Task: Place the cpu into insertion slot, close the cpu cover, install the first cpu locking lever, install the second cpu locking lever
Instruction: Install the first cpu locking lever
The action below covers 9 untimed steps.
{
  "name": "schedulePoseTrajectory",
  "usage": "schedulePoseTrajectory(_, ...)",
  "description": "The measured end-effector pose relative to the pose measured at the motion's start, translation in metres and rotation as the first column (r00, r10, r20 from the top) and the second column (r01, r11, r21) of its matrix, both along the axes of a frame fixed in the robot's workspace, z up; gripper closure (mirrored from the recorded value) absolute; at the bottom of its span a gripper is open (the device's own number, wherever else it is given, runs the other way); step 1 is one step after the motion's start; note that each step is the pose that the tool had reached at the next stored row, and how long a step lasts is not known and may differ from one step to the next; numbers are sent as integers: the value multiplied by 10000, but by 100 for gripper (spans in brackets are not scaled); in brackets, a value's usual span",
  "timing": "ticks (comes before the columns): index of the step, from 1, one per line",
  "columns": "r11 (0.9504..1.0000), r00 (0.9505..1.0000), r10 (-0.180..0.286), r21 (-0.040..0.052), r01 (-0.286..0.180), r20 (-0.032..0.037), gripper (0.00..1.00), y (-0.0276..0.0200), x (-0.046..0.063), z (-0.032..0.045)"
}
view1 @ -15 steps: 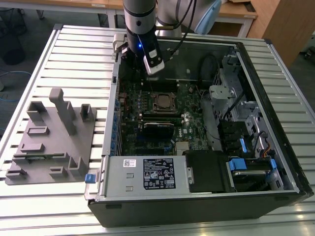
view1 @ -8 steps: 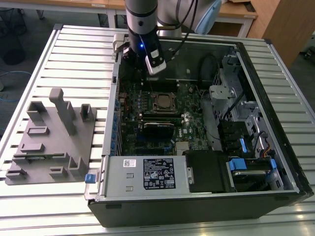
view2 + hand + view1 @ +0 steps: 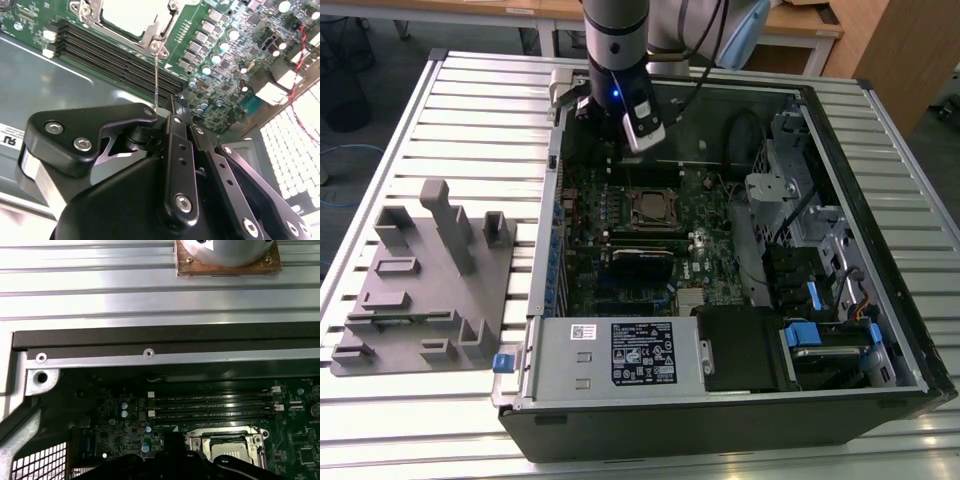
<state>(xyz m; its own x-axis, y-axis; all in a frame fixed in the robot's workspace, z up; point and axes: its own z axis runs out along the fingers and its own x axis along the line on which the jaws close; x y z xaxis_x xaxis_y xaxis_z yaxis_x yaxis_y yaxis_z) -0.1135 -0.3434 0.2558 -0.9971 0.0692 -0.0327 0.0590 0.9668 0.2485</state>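
Note:
In the open computer case, the insertion slot [image 3: 651,224] on the green board holds the cpu [image 3: 650,207], its silver top also showing in both wrist views [image 3: 127,15] [image 3: 227,450]. The cpu cover [image 3: 159,29] [image 3: 198,444] lies down flat around it as a metal frame. A thin wire locking lever [image 3: 156,75] rises from the slot's corner, and its free end reaches my fingertips. My gripper [image 3: 625,135] [image 3: 174,102] [image 3: 172,440] hangs over the memory slots just behind the slot, fingers shut together. I cannot tell whether they pinch the lever.
Black memory slots [image 3: 110,52] run beside the socket. A black card [image 3: 642,256], the power supply [image 3: 620,352] and drive cages [image 3: 790,190] crowd the case. On the slatted table [image 3: 470,120] at the exterior view's left stands a grey fixture block [image 3: 425,275].

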Motion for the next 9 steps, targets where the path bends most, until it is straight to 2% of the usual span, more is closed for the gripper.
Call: schedulePoseTrajectory(9, 10000, 10000, 1, 0, -1, -15, 90, 0, 159, 0)
